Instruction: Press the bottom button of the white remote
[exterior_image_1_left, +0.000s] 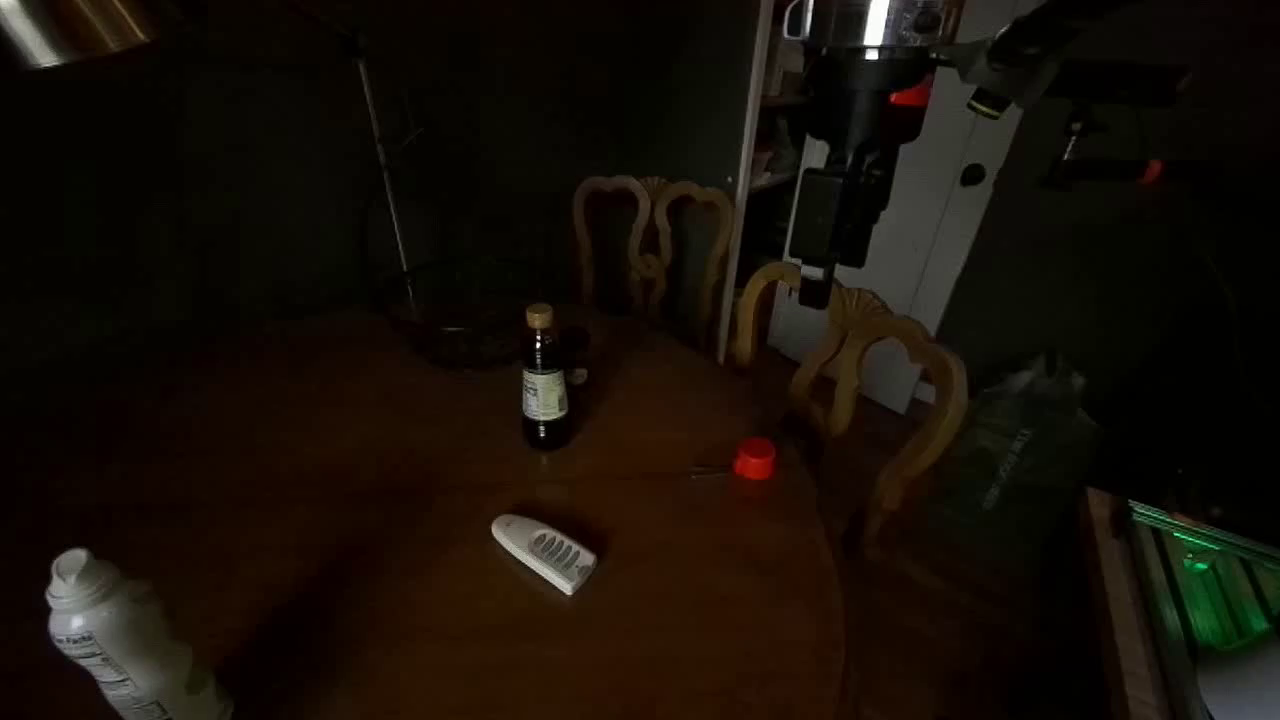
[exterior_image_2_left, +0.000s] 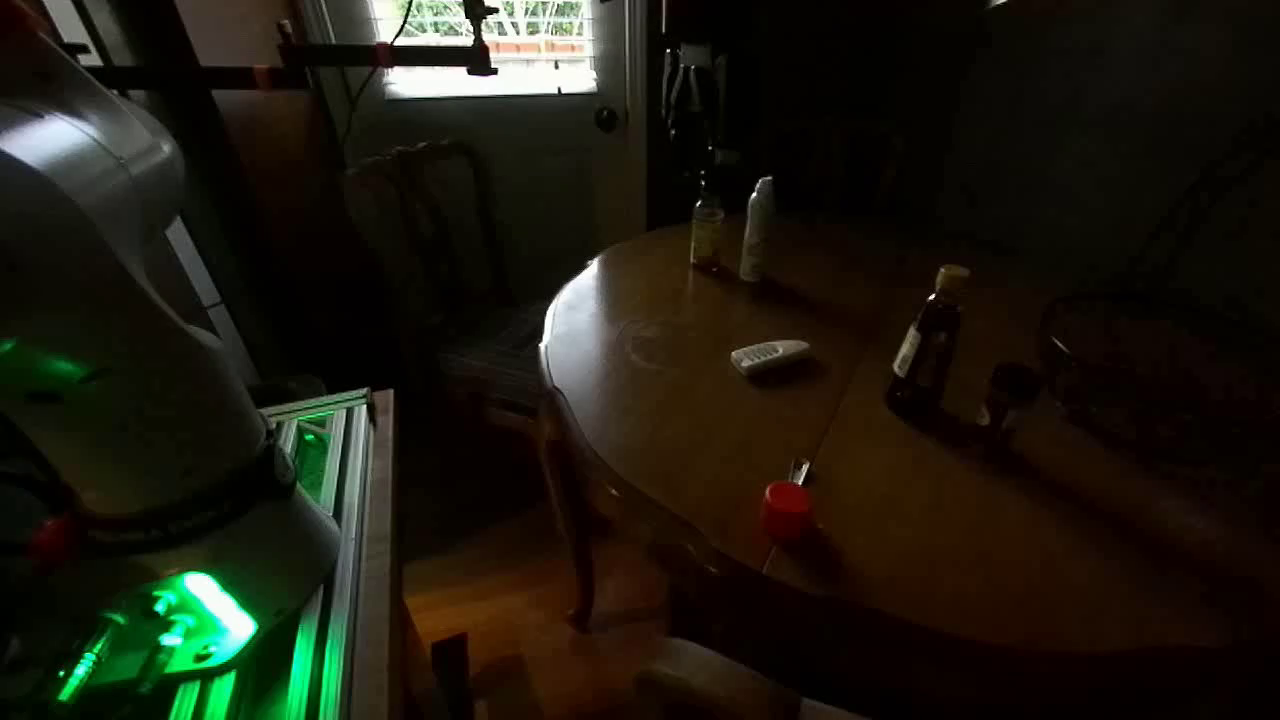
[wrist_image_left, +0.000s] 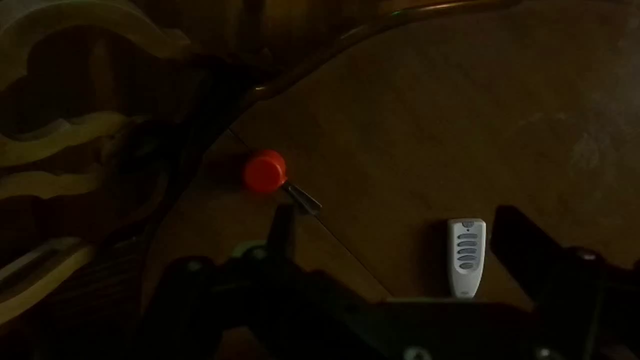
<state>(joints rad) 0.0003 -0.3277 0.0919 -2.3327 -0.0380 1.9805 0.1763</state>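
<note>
One white remote (wrist_image_left: 467, 257): lying on the wooden table (exterior_image_2_left: 680, 430), button side up; low in the right half of the wrist view, narrow end toward the bottom edge. In an exterior view the remote (exterior_image_1_left: 543, 553) sits below and left of the middle, narrow end to the upper left.
Buttons (wrist_image_left: 467, 243): grey, five in a column, with a further grey shape by the wide end.
Gripper (wrist_image_left: 395, 215): fingers (wrist_image_left: 525, 245) spread apart at the bottom of the wrist view; the remote shows in the gap between them, near the tip on the frame's right. In an exterior view it hangs at upper right, pointing down, well apart from the remote.
Red cylinder (wrist_image_left: 265, 171): on the table, left of centre in the wrist view, a metal piece (wrist_image_left: 302, 198) at its side.
Dark bottle (exterior_image_1_left: 545, 395): upright, left of centre in the frame, light cap, pale label.
Dark jar (exterior_image_2_left: 1008, 393): right side of the frame, near the dark bottle.
White bottle (exterior_image_1_left: 130, 640): lower left corner, cut by the bottom edge.
Glass bottle (exterior_image_2_left: 706, 235): upper centre, just beside the white bottle.
Chair backs (exterior_image_1_left: 858, 305): two, centre and right of centre.
Robot arm (exterior_image_2_left: 90, 200): left edge, green glow (exterior_image_2_left: 215, 610) at lower left.
</note>
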